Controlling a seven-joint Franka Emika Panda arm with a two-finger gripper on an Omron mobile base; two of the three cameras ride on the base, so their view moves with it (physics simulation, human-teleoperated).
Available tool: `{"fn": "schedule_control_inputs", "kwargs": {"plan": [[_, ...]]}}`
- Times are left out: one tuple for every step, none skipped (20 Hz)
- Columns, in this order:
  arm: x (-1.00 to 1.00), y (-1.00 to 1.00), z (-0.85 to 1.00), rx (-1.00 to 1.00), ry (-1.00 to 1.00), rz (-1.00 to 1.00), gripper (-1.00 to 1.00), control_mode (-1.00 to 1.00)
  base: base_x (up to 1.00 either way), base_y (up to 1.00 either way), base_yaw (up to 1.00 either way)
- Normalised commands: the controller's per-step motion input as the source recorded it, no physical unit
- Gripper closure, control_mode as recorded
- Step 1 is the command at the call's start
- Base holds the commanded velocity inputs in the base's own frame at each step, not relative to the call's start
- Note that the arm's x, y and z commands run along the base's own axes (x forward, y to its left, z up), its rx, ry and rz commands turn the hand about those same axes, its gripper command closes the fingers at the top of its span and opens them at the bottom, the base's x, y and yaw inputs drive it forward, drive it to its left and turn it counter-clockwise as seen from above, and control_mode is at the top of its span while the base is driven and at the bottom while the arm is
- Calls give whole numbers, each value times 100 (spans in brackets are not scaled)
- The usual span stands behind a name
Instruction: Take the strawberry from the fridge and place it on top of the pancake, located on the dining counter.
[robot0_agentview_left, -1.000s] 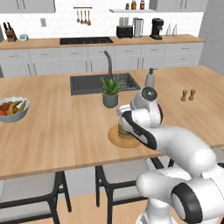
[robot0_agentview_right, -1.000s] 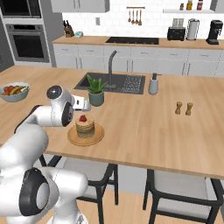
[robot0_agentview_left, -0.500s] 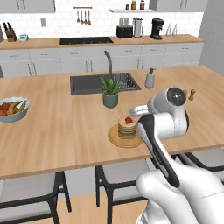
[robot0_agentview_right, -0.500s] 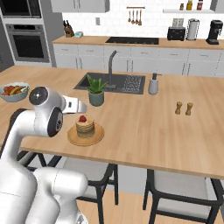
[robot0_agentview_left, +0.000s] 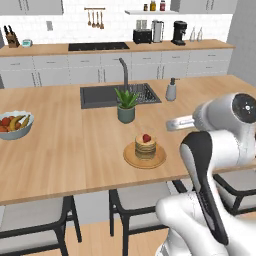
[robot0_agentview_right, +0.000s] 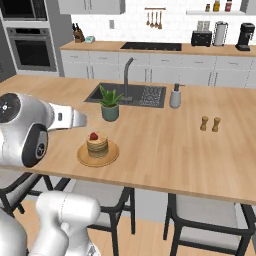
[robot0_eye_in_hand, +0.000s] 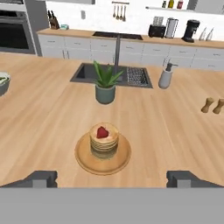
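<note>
Arm pulled back from pancake (robot0_eye_in_hand: 104, 141); strawberry (robot0_eye_in_hand: 102, 132) rests on top. Pincer (robot0_eye_in_hand: 111, 178) released, empty. Keep retreat clear of table (robot0_eye_in_hand: 175, 131); avoid nudging stack.

I'm looking at my arm (robot0_agentview_left: 215, 150): glossy white rounded shells, a dark band running along one link, a dark round joint cap with a small pale mark, and two dark finger tips (robot0_eye_in_hand: 41, 178).

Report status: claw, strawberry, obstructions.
Claw open, empty. Tiny red strawberry sits atop tan pancake stack on light wooden dining counter. Nothing in the way.
</note>
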Motion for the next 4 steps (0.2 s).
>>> {"fn": "schedule_control_inputs", "kwargs": {"plan": [[-100, 0, 96, 0, -1, 0, -100, -100, 0, 0, 0], [-100, 0, 88, 0, -5, 0, -100, -100, 0, 0, 0], [-100, 0, 85, 0, -5, 0, -100, -100, 0, 0, 0], [-100, 0, 79, 0, -8, 0, -100, -100, 0, 0, 0]]}}
